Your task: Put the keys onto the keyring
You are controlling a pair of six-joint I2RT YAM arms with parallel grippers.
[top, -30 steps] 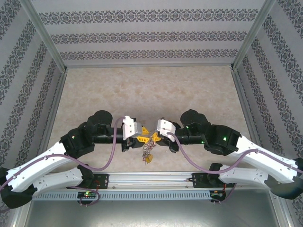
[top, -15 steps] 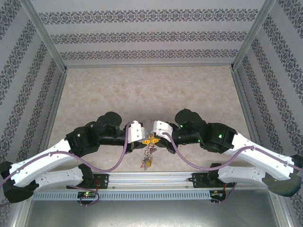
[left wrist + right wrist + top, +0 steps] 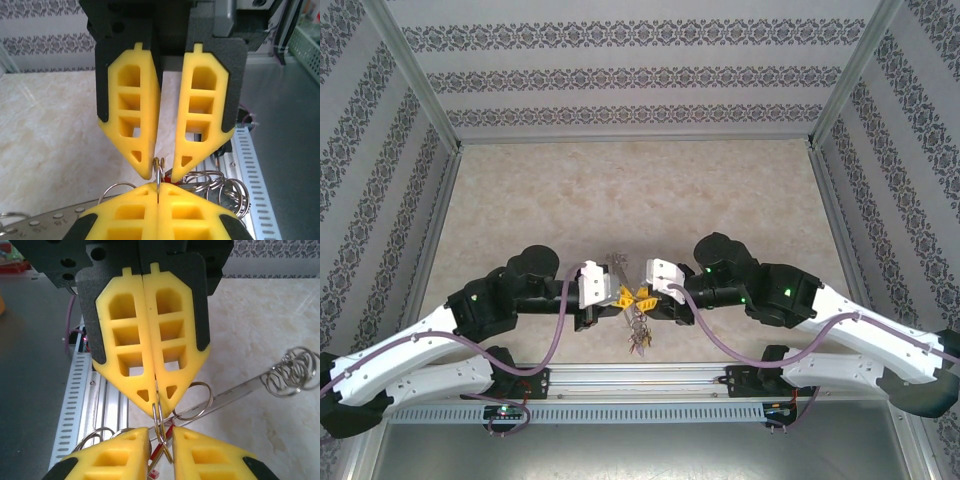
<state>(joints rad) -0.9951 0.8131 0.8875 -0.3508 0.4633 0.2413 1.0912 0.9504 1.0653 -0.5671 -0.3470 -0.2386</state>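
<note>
Keyring (image 3: 637,335): thin grey band punched with a row of small holes, strung with many silvery rings (image 3: 295,371) bunched together. Held in the air over the near half of the table (image 3: 640,200), midway between the two arms, just ahead of the slotted rail (image 3: 246,150). Shows from above as a dark tangle below the meeting fingertips; tags there too small to tell by colour.

Long axis, from the right wrist: slanting from lower left beside the fingers up to the right, out over the marbled table top, ending in the bunch of rings. From above: reaching from thin loops beyond the grippers down toward the rail. Lifted off the table, not resting on it.

Left gripper (image 3: 157,187): jaws pressed together, pinching a small metal ring (image 3: 159,167) seen edge-on, standing upright out of the tips. Right gripper (image 3: 163,172): jaws a little apart, one tip on either side of that same ring, with a gap on both sides. Both grippers nose to nose, tips almost touching. Red speck (image 3: 168,178) just behind the ring, perhaps a tag; key shape too hidden to tell.

Around: more rings crowding just right of the left fingertips. Purple cable (image 3: 560,320) looping off each wrist, near the keyring but apart from it. Patterned walls on three sides of the table.
</note>
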